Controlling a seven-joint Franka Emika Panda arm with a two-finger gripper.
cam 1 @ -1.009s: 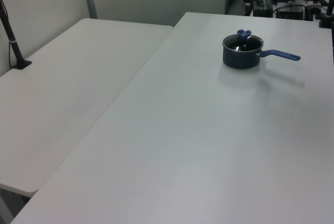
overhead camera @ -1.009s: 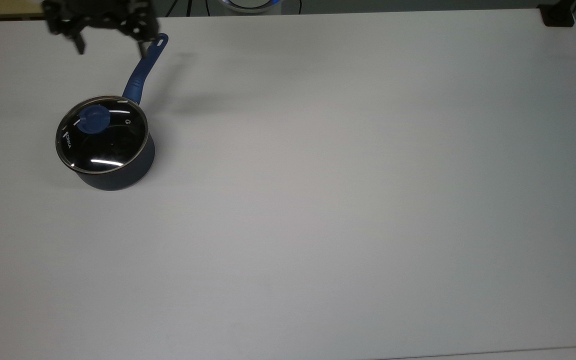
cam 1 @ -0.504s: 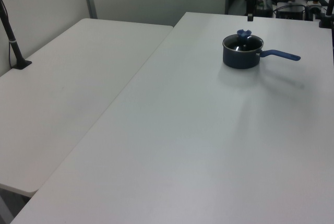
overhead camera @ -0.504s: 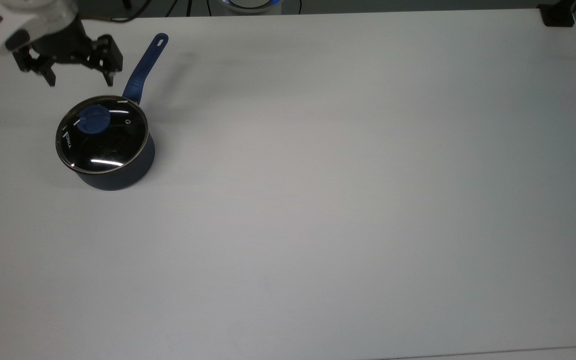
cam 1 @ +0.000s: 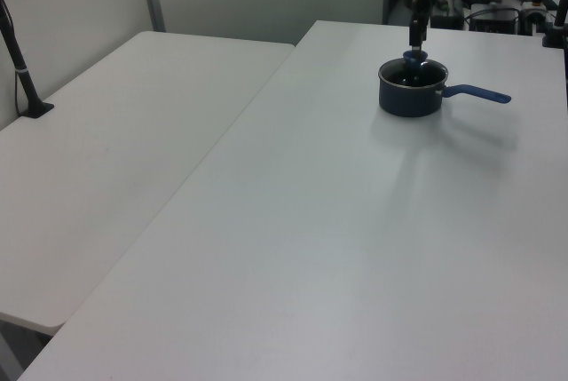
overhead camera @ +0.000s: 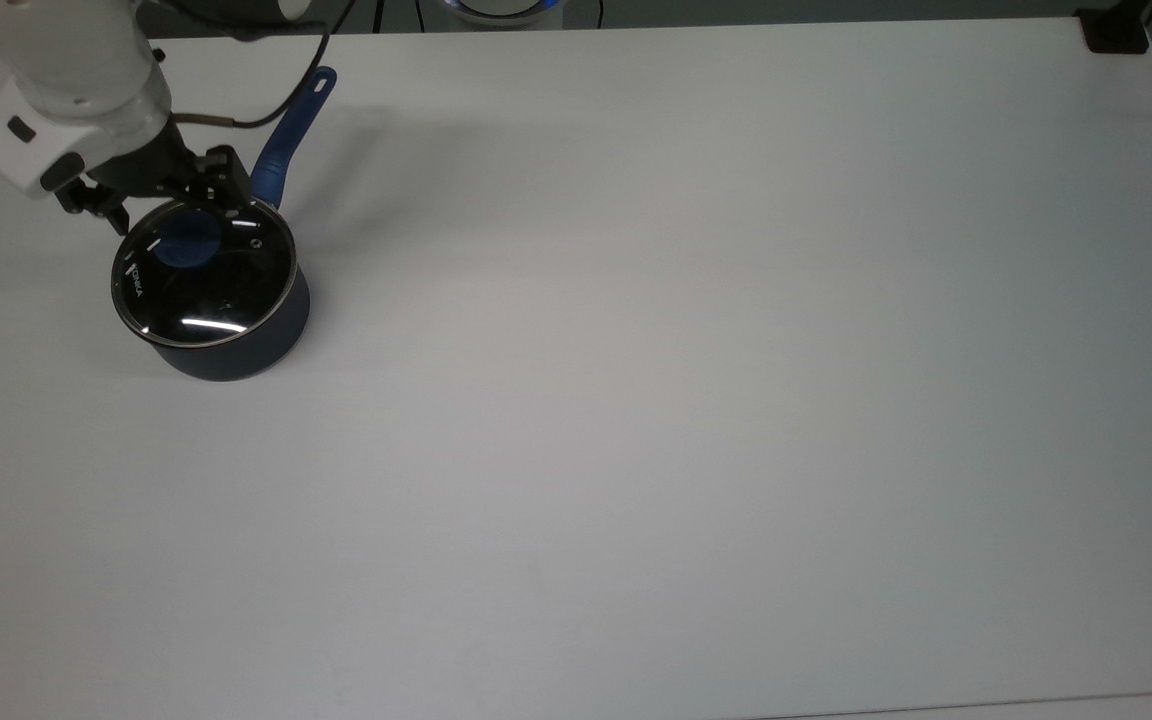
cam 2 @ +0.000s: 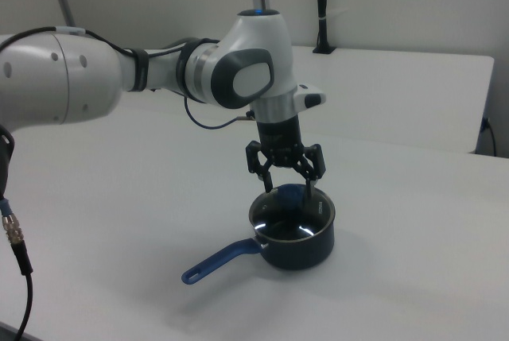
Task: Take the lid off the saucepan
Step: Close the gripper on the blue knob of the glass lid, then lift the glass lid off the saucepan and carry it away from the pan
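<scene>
Top view: saucepan (overhead camera: 226,345) near the top view's left edge of the white counter (overhead camera: 686,400), handle (overhead camera: 291,125) angled up toward the far edge. Lid (overhead camera: 204,270) seated on the rim, blue knob (overhead camera: 186,245) off-centre. End effector (overhead camera: 174,218) poised over the knob, fingers spread, one each side.

Left view: saucepan (cam 1: 410,97) far back on the counter (cam 1: 355,221), handle (cam 1: 479,92) pointing to the left view's right. End effector (cam 1: 416,51) upright just above the knob (cam 1: 414,58).

Right view: end effector (cam 2: 287,187) hanging above the lid (cam 2: 288,215), fingers apart, gripping nothing. Handle (cam 2: 219,262) aimed at the right view's lower left.
</scene>
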